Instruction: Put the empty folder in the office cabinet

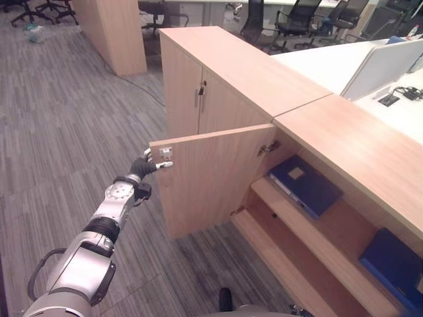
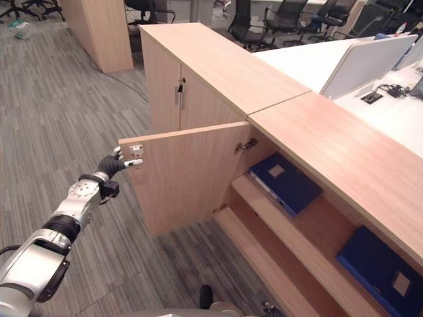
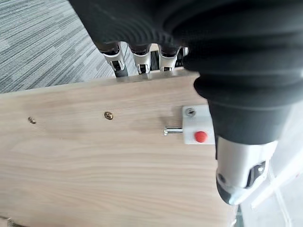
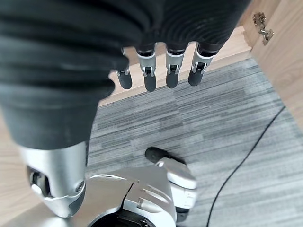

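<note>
from the left eye view, our left hand [image 1: 147, 165] grips the free edge of the open cabinet door [image 1: 211, 175]; a blue folder [image 1: 305, 185] lies on the upper shelf [image 1: 330, 234] inside. in the left wrist view, our fingers [image 3: 142, 59] hook over that edge, beside a white latch [image 3: 196, 125]. in the right wrist view, our right hand [image 4: 161, 71] hangs relaxed, holding nothing, over grey carpet [image 4: 213, 118].

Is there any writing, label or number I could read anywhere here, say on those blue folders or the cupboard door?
No readable text anywhere.
Blue folder on the upper shelf: a small pale label patch, too small to read.
Second blue folder further along: a pale patch, also unreadable.
Cabinet door, held at its edge by the left hand: a white latch block with a red button, no lettering.
</note>
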You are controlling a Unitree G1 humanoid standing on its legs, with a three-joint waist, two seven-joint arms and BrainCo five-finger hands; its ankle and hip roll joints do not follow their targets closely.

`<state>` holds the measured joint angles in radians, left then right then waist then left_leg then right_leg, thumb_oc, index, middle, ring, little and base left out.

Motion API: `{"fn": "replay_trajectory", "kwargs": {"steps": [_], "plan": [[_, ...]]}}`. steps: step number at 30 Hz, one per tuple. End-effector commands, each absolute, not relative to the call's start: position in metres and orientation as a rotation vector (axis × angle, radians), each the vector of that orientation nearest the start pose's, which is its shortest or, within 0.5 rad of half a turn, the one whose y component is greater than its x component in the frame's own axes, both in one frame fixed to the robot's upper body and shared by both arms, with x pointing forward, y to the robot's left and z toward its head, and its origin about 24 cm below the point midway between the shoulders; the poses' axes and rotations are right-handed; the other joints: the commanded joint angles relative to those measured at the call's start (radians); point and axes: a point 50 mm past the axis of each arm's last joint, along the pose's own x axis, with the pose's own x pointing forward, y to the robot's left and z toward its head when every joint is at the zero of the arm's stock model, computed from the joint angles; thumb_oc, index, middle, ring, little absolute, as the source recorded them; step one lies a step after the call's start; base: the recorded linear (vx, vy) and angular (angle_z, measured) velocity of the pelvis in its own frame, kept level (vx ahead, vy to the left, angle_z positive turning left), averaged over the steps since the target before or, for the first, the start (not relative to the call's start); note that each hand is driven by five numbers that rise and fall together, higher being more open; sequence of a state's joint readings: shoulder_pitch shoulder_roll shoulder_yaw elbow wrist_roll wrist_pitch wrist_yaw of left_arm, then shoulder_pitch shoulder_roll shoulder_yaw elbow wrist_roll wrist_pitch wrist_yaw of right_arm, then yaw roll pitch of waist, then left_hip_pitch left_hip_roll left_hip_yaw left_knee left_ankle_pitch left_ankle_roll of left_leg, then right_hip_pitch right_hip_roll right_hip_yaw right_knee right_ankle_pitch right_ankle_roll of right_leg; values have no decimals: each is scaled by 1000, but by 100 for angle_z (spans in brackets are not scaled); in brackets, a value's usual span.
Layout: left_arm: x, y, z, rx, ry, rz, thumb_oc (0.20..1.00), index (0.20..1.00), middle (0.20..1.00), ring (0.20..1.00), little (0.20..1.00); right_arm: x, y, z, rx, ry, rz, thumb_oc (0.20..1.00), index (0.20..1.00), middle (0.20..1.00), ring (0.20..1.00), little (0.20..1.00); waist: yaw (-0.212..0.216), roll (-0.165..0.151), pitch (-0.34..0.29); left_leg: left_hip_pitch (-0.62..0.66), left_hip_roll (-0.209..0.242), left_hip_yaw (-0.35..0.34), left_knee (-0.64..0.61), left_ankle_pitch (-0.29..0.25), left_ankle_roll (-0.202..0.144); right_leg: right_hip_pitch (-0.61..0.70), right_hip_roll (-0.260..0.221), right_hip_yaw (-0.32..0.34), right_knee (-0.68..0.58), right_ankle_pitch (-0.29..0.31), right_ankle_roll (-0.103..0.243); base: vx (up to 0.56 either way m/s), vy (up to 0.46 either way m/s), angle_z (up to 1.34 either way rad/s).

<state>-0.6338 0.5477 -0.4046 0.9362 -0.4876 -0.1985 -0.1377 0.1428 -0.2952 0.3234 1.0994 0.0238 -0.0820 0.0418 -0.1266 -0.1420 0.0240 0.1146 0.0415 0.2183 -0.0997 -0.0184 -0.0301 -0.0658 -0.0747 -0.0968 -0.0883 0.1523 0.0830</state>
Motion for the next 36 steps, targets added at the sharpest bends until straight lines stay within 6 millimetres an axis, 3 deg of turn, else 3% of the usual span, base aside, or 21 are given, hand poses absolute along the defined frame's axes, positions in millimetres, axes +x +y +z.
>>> {"fn": "replay_trajectory", "kwargs": {"steps": [1,3,4,8,12,13,17,21,26,31,36], "plan": [[377,184,101,279,-32,-311,1000,1000,1000,1000,1000,72,-231,-158,-414,1157,199,1000,1000,1000,1000,1000,-6,34,19,5,21,22,12,-56,-34,75,-107,-19,16,-32,155,-11,3,6],[374,179,98,268,-38,-335,1000,1000,1000,1000,1000,72,-232,-158,-413,1153,198,1000,1000,1000,1000,1000,-2,35,20,4,20,17,12,-56,-34,78,-108,-24,16,-33,154,-7,3,6],[367,167,92,267,-42,-394,1000,1000,1000,1000,1000,73,-232,-157,-404,1149,185,1000,1000,1000,1000,1000,8,40,25,2,17,4,12,-54,-33,83,-110,-33,17,-38,151,-5,0,8],[351,162,78,318,-31,-477,1000,1000,1000,1000,1000,71,-232,-157,-395,1150,177,1000,1000,1000,1000,1000,24,46,28,-1,14,-13,12,-53,-33,94,-117,-52,16,-43,149,1,4,17],[329,168,58,263,13,-507,1000,1000,1000,1000,1000,68,-232,-159,-373,1169,156,1000,1000,1000,1000,1000,45,55,35,-3,8,-32,12,-49,-31,106,-121,-69,18,-50,144,3,11,18],[304,181,48,329,35,-561,1000,1000,1000,1000,1000,68,-233,-159,-352,1176,136,1000,1000,1000,1000,1000,72,64,39,-6,5,-47,12,-46,-31,114,-125,-84,19,-55,140,-4,17,22],[276,196,31,275,111,-590,1000,1000,1000,1000,1000,66,-234,-159,-345,1175,132,1000,1000,1000,1000,1000,93,71,39,-9,2,-60,12,-42,-31,121,-128,-96,19,-59,137,-3,9,17],[241,212,26,150,174,-632,1000,1000,1000,1000,1000,68,-238,-158,-333,1166,109,1000,1000,1000,1000,1000,121,84,41,-13,-4,-85,12,-38,-29,130,-133,-118,21,-61,134,-15,13,12],[218,221,27,119,237,-699,1000,1000,1000,1000,1000,74,-241,-156,-311,1147,80,1000,1000,1000,1000,1000,133,98,44,-15,-11,-91,12,-37,-25,132,-142,-127,28,-59,136,-30,18,11],[216,218,27,80,230,-700,1000,1000,1000,1000,1000,74,-239,-157,-291,1150,62,1000,1000,1000,1000,1000,128,109,52,-20,-21,-94,12,-37,-20,121,-154,-130,47,-57,138,-28,18,3],[232,200,27,61,173,-680,1000,1000,1000,1000,1000,88,-238,-155,-291,1127,49,1000,1000,1000,1000,1000,114,131,89,-38,-26,-59,12,-35,-11,51,-168,-125,104,-42,146,-107,34,-4]]}}
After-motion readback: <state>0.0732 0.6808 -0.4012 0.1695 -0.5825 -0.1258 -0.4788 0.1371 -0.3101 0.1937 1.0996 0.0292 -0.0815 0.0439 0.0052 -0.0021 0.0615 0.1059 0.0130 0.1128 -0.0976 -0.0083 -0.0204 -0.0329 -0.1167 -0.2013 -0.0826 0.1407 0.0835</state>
